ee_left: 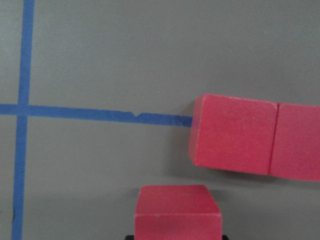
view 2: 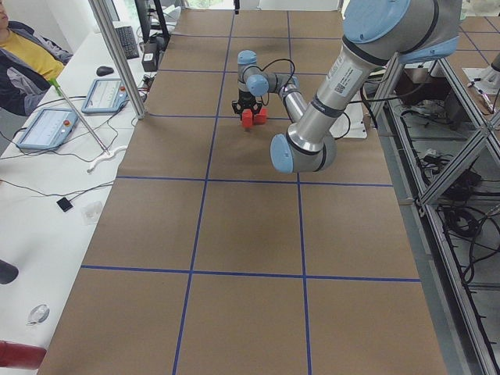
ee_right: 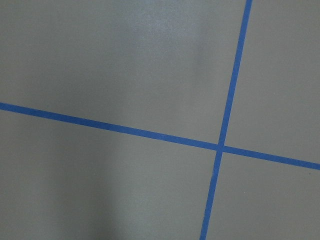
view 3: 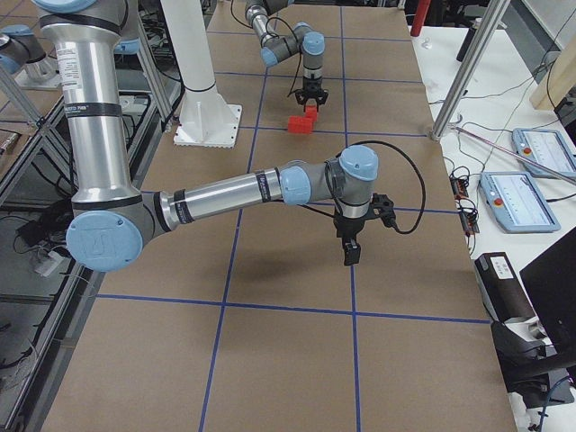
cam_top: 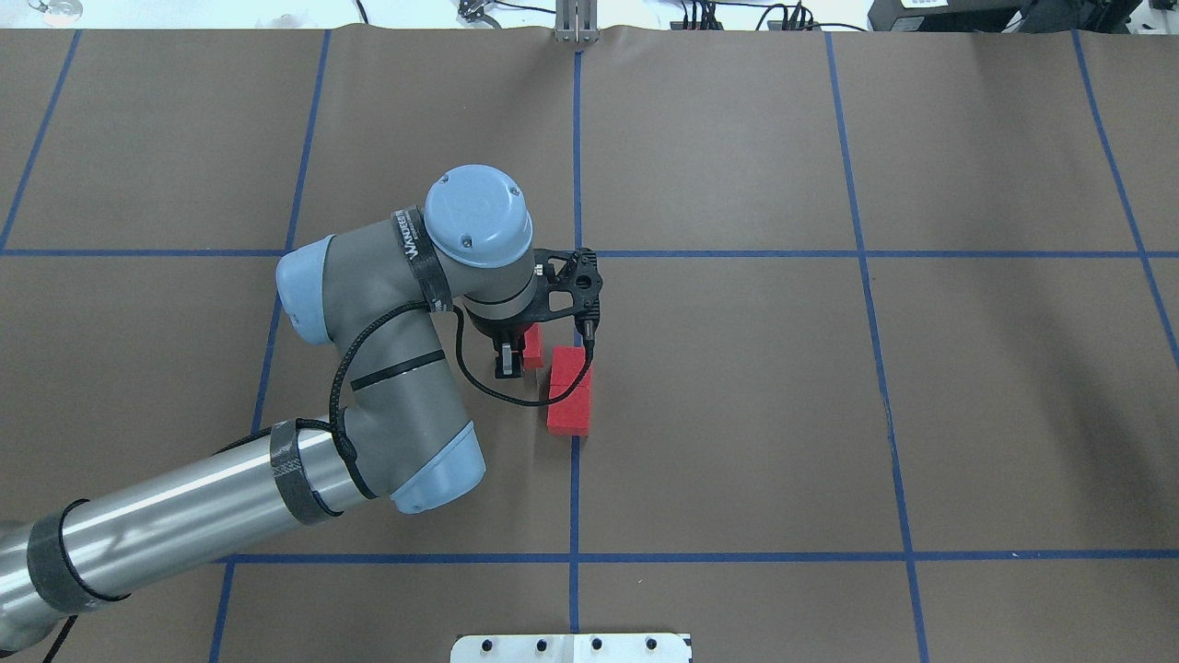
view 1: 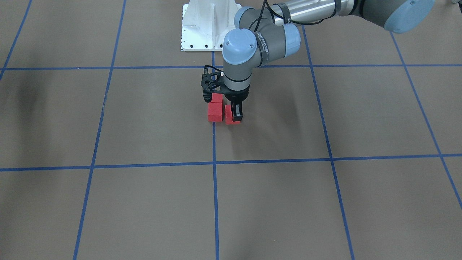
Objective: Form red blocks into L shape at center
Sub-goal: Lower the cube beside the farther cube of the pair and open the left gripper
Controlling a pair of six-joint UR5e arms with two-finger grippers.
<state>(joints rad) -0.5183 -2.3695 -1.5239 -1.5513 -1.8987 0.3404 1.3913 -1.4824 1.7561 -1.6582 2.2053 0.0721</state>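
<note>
Your left pincer (view 1: 234, 115) looks clamped on one red cube (ee_left: 177, 212), with a finger on either side. From these views you cannot tell whether the cube rests on the worktop (cam_top: 737, 387) or hangs just above it. The other two red cubes (ee_left: 232, 135) (ee_left: 297, 145) sit face to face near the worktop's middle, on a blue tape line (ee_left: 100, 113). The held cube is just beside the nearer one and apart from it.

Expect these cubes to be light, rigid and matte, so they should grip well. Take them squarely across two opposite flat faces, because a skewed hold would likely twist the sharp edges out of line. The loose pair would probably slide at a nudge.

The left wrist view shows you the seam in the pair and the gap to the held cube. In the overhead view the wrist and its black cable (cam_top: 479, 387) cover part of that. Only the exterior right view shows your right pincer (view 3: 351, 252) clearly. It hangs over bare worktop well apart from the cubes, and you cannot tell whether it is open or closed.
</note>
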